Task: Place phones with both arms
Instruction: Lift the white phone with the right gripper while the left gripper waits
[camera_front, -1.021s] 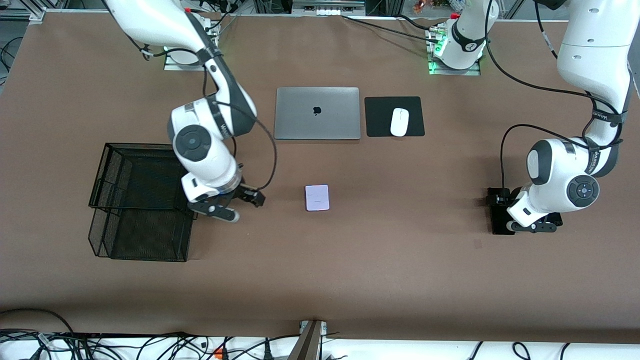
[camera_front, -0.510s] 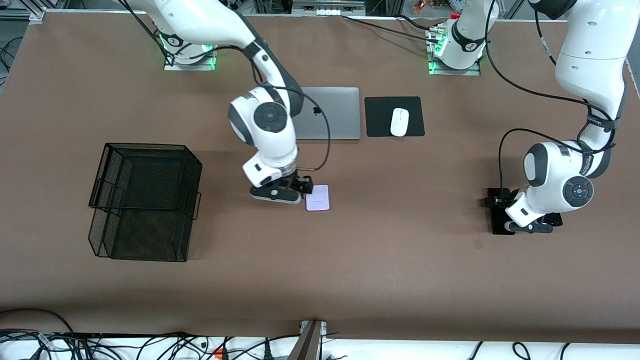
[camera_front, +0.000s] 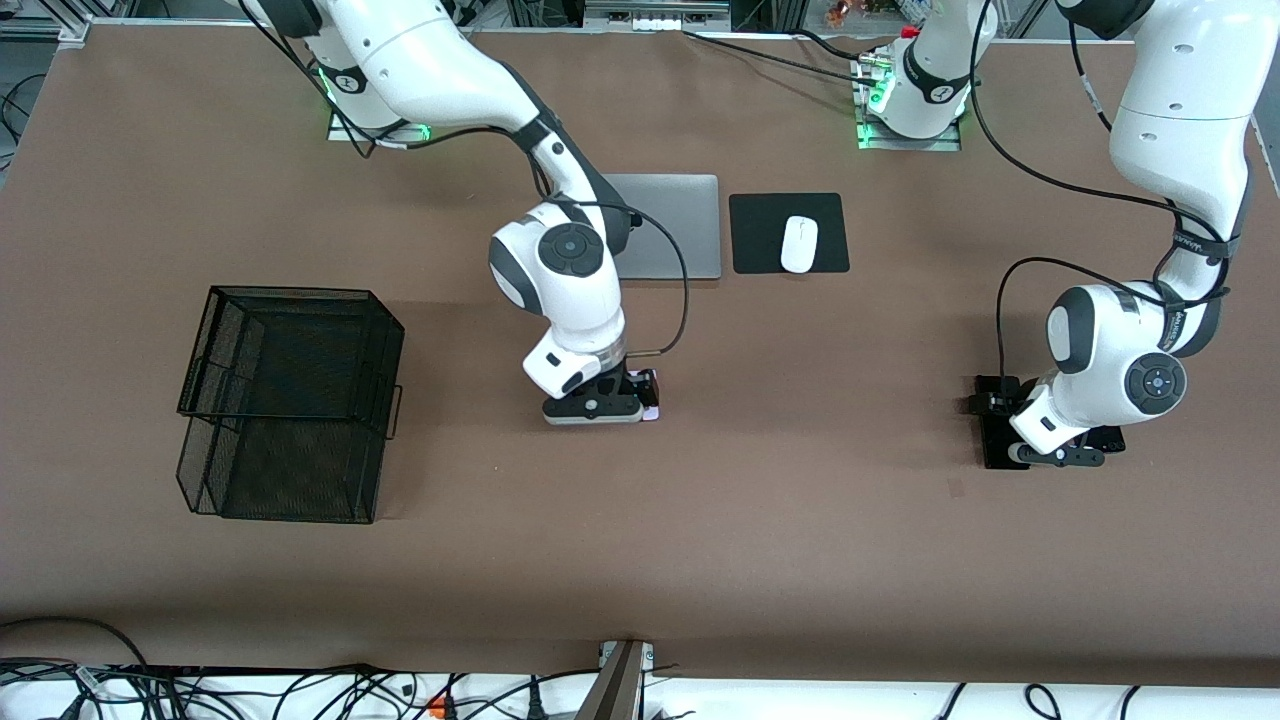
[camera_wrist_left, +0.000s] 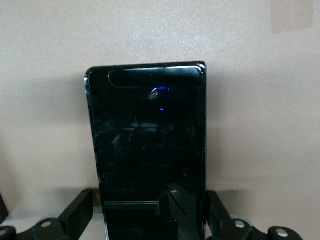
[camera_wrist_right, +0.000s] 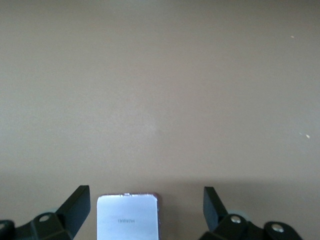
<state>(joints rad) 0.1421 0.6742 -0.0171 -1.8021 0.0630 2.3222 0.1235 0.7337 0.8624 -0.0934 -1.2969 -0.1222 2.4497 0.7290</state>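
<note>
Phones are what we are gathering with both arms, and two of them are showing at this moment. We are bringing the right gripper (camera_front: 598, 408) down over the pale phone (camera_front: 651, 398) in the middle of the table, nearer to the front camera than the laptop (camera_front: 672, 225). In the right wrist view that phone (camera_wrist_right: 128, 217) is sitting between the spread fingers (camera_wrist_right: 76, 206), which are standing apart from its long edges, so the jaws are open and nothing is gripped; we are straddling the narrow width because that is the span the fingers can close across.

Toward the left arm's end of the table we are holding the left gripper (camera_front: 1058, 452) low over the long black phone (camera_front: 996, 432). The left wrist view is showing that slab (camera_wrist_left: 150, 145) lying flat on the table with a finger (camera_wrist_left: 80, 212) just outside each long edge. The jaws are spread and not yet pinching.

A mesh basket (camera_front: 290, 400) is standing at the right arm's end, and we are judging it the likely place for the phones. The mouse (camera_front: 798, 243) on its pad (camera_front: 760, 232) is staying out of this job.
</note>
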